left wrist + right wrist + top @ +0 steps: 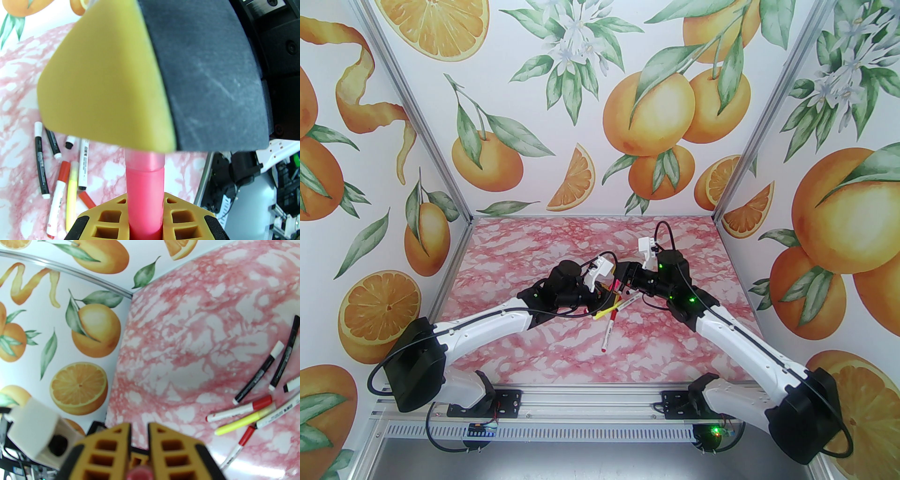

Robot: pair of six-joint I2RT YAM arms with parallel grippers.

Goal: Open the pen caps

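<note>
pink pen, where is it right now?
Left wrist view, centre: the pink pen is held by the left gripper and the right gripper, above the table, right of the loose pens.

In the left wrist view a big blurred pad (112,77), yellow and black, hides the top of the pink pen (144,194) and most of its cap (145,161). The bottom edge cuts the pen's lower end. In the right wrist view the right edge cuts a white pen (279,412) and a black-tipped pen (290,387). From the top, the left arm (567,290) covers part of the heap of pens (613,313), and their caps are too small to tell.
</note>
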